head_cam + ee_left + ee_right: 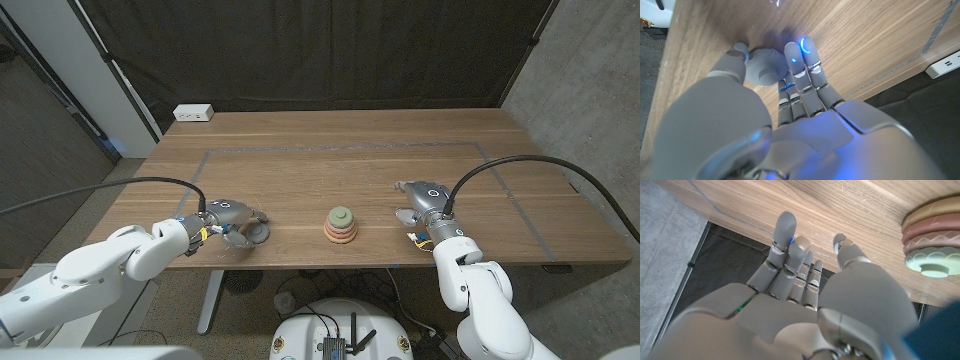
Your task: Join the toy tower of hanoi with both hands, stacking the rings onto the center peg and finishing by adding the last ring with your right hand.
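I see the wooden table [330, 165] from the head camera. The toy tower [340, 226] stands low in the middle of the frame, near the front edge of the table. It has a tan ring at the bottom, a pink ring on that, and a green ring on top, all on the peg. In my right wrist camera the same stack [935, 240] shows at the right edge of the frame.

My left hand [232, 218] is at the lower left of the head frame, left of the tower and apart from it. It touches a gray ring [255, 233] that lies on the table. In the left wrist camera the gray ring [765, 67] sits between the thumb and the fingers [807, 60], but I cannot tell if the hand really pinches it or just rests by it.

My right hand [424, 205] is at the lower right of the head frame, right of the tower and apart from it. In the right wrist camera its fingers [787, 245] reach out straight with the thumb off to one side, and it holds nothing.

A white power strip [194, 113] lies at the far left corner of the table.
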